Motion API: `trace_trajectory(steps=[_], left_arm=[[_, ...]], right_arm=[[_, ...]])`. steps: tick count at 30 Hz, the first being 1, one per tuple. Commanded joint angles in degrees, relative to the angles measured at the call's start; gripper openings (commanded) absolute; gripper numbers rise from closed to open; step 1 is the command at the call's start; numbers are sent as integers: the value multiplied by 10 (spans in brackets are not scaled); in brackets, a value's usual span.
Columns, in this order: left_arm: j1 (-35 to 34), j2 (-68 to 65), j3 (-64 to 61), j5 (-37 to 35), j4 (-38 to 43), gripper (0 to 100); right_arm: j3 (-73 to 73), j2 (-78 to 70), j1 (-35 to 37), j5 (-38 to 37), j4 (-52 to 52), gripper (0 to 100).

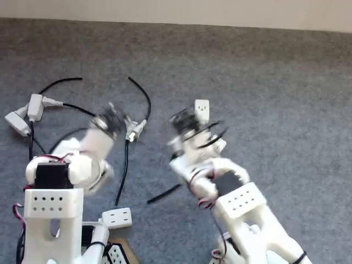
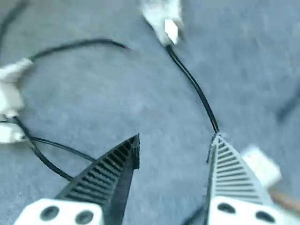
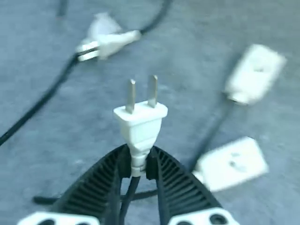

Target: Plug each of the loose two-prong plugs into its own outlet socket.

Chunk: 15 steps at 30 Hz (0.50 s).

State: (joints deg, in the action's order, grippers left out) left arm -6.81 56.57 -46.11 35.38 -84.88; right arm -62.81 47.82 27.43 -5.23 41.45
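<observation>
My right gripper [image 3: 138, 157] is shut on the neck of a white two-prong plug [image 3: 140, 117], prongs pointing away, held above the carpet. In the high view this gripper [image 1: 190, 127] hangs beside a white outlet socket [image 1: 202, 108]. Two white outlet sockets [image 3: 255, 72] [image 3: 232, 164] lie to the right of the held plug. My left gripper [image 2: 176, 138] is open over bare carpet with nothing between its fingers [image 2: 117, 173]. It hovers [image 1: 113, 124] close to a white plug on a black cable [image 1: 135, 131], also seen as a white plug [image 2: 164, 18] ahead of it.
Grey carpet covers the floor. White connectors [image 1: 36, 107] [image 1: 18, 124] with black cables lie at the far left. A white outlet block [image 1: 116, 218] sits near the left arm's base. A short black cable piece [image 1: 164, 193] lies between the arms.
</observation>
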Motion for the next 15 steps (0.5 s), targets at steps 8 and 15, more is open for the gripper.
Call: trace_trajectory(steps=[8,15], left_arm=[[14,-189,-30,312,-103,242],[70,-116,-152,331,-80,242]], right_arm=[[1,16,-83,-29,75,5],[-20,13,-111,-29,43,5]])
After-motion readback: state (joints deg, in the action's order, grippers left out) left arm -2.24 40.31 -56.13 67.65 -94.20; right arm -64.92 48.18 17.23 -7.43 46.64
